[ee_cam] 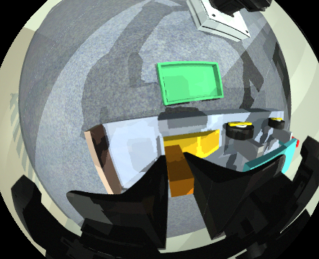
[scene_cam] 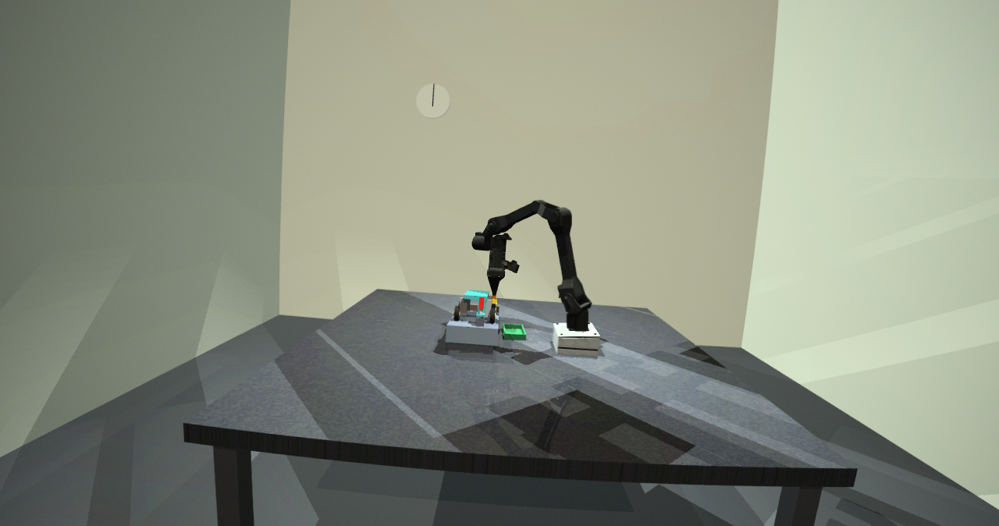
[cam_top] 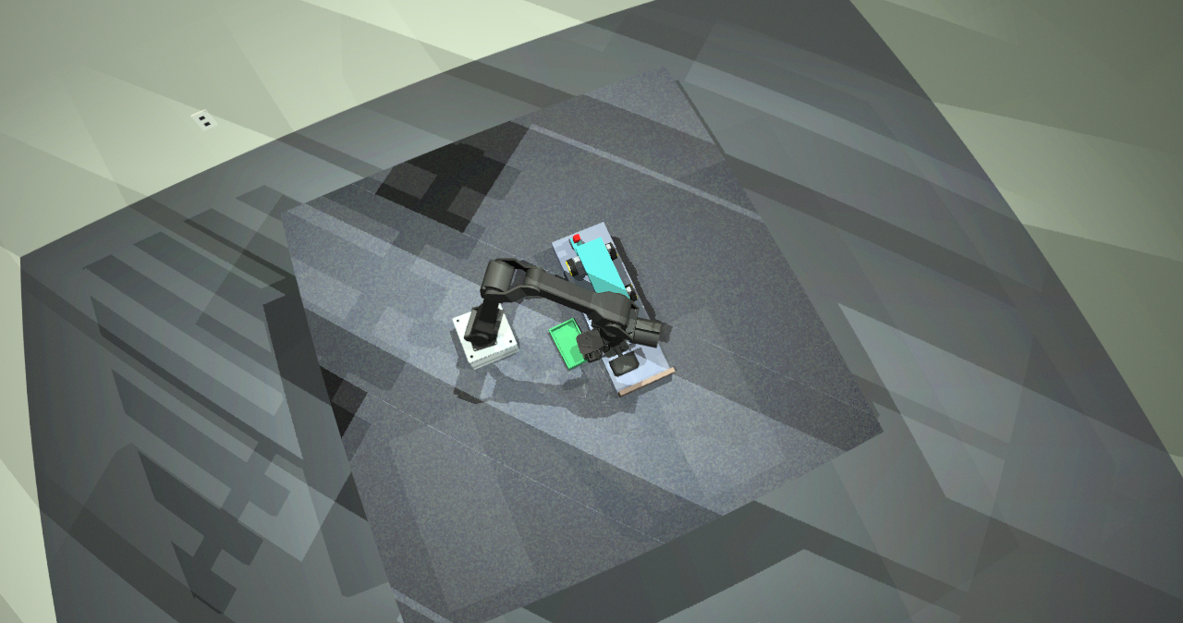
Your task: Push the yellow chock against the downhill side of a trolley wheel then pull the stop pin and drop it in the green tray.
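Observation:
My gripper point(scene_cam: 494, 293) point(ee_cam: 173, 158) is shut on the orange handle of the yellow chock point(scene_cam: 494, 300) point(ee_cam: 207, 144). The chock is over the ramp point(cam_top: 653, 361) point(scene_cam: 471, 332) point(ee_cam: 130, 151), on the downhill side of the trolley point(cam_top: 599, 262) point(scene_cam: 476, 293) point(ee_cam: 290, 154). In the wrist view a gap shows between the chock and the nearest wheel point(ee_cam: 240, 132). The black base is hidden, so I cannot tell whether it touches the ramp. The red-headed stop pin point(cam_top: 576, 238) point(scene_cam: 481, 303) point(ee_cam: 297, 142) stands at the trolley's uphill end. The green tray point(cam_top: 565, 339) point(scene_cam: 513, 332) point(ee_cam: 191, 84) shows no pin inside.
A brown end board point(cam_top: 647, 381) point(ee_cam: 96, 155) crosses the ramp's low end. The white robot base point(cam_top: 500, 353) point(scene_cam: 576, 342) point(ee_cam: 220, 26) stands beyond the tray. In the top view, the arm point(cam_top: 562, 288) passes over the trolley's downhill end and partly hides it.

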You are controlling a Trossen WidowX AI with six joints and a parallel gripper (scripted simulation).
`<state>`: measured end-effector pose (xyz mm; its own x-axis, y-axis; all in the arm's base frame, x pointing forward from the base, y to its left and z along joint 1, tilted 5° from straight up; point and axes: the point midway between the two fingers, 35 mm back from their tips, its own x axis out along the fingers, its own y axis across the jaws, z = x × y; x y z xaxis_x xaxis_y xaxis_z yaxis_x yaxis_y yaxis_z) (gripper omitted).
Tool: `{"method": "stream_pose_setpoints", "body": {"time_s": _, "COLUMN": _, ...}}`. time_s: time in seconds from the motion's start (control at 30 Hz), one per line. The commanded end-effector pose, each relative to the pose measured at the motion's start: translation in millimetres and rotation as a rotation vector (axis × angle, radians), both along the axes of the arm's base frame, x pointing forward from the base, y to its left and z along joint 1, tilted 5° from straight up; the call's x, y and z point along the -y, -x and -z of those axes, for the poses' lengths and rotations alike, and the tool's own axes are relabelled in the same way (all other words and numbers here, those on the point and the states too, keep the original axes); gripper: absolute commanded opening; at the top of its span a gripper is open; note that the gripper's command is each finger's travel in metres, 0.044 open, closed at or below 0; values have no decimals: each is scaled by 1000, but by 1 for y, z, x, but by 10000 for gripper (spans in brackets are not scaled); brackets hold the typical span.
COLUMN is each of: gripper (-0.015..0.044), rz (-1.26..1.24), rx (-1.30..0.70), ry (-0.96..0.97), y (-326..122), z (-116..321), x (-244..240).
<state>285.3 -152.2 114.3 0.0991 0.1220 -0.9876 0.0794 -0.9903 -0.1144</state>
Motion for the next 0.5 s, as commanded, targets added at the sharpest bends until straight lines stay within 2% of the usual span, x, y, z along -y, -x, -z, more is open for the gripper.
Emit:
{"method": "stream_pose_setpoints", "body": {"time_s": 0.0, "gripper": 0, "rz": 5, "rx": -7, "ry": -11, "y": 0, "z": 12, "x": -3}}
{"method": "stream_pose_setpoints", "body": {"time_s": 0.47, "gripper": 0, "rz": 5, "rx": -7, "ry": -11, "y": -2, "z": 35, "x": -8}}
